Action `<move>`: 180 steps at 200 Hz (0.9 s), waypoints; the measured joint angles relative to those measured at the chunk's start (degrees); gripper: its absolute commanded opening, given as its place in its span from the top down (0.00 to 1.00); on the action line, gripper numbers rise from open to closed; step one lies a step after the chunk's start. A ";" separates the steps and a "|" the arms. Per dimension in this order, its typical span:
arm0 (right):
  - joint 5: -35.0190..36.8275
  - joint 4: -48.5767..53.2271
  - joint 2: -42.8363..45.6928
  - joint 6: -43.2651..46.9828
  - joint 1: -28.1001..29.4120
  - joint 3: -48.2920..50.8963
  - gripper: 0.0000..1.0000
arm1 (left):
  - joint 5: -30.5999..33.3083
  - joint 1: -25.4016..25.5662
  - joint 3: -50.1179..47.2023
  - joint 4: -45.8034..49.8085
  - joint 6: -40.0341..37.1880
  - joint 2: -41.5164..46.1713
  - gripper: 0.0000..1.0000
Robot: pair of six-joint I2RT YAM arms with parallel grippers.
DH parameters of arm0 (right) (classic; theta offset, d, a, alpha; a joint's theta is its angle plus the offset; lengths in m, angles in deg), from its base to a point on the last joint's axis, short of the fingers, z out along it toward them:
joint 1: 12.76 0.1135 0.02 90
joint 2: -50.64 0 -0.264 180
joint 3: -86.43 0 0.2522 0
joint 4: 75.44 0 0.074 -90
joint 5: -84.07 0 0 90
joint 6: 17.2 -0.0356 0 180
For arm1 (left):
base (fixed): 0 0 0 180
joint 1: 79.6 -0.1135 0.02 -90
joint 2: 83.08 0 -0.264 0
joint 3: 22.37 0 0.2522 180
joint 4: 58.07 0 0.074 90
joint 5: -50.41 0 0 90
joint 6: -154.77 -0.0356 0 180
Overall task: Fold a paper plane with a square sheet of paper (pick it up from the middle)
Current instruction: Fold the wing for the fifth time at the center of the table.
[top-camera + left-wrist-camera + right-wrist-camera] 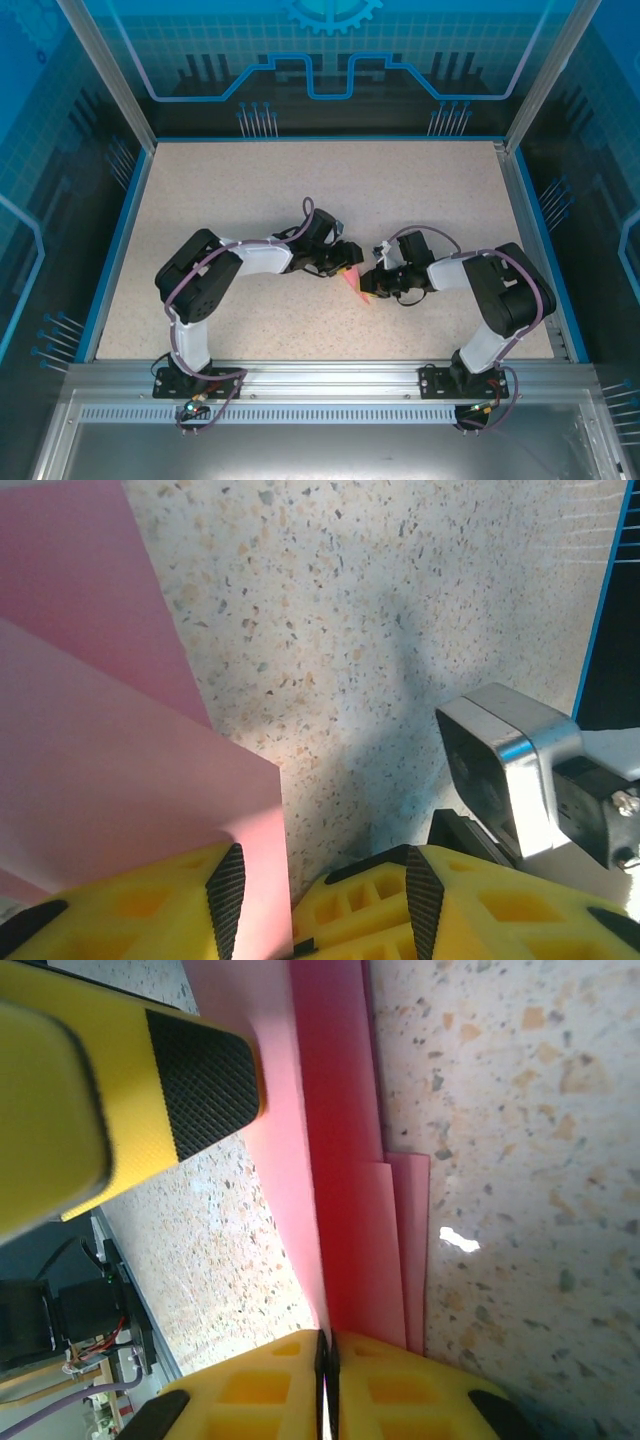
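The square sheet of paper (356,284) is pink-red and folded into several layers, held up on edge at the table's middle between the two arms. My right gripper (327,1338) is shut on its creased edge (350,1210), the layers fanning away from the jaws. My left gripper (320,858) stands open, jaws apart. The paper (100,780) runs alongside its left pad (226,888), and I cannot tell whether they touch. One of its pads (205,1080) shows close beside the paper in the right wrist view. In the top view, the left gripper (345,268) and right gripper (372,284) nearly meet.
The speckled table (400,200) has a blue raised rim (120,230) on its sides and an aluminium frame (320,385) along the near edge. The right wrist's camera housing (505,770) sits close to the left gripper's right finger.
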 measured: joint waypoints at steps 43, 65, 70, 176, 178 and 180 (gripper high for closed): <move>0.46 0.90 0.00 0.44 0.02 -0.37 0.85 | 0.46 0.00 0.00 0.42 0.00 -0.83 0.51; 0.11 1.86 0.35 0.90 0.28 -0.98 0.78 | 0.61 0.00 0.00 0.63 0.02 -0.94 0.51; 0.37 2.34 0.61 1.27 0.37 -1.14 0.76 | 0.68 0.00 0.00 0.76 0.02 -0.94 0.51; 9.53 13.99 3.39 10.99 2.51 -6.58 0.53 | 0.87 -0.02 0.00 0.79 0.02 -0.94 0.51; 9.62 14.21 3.39 11.04 2.54 -6.69 0.53 | 0.87 -0.02 0.00 0.79 0.02 -0.94 0.51; 9.77 14.23 3.39 11.10 2.58 -6.75 0.53 | 0.87 -0.02 0.00 0.79 0.02 -0.94 0.51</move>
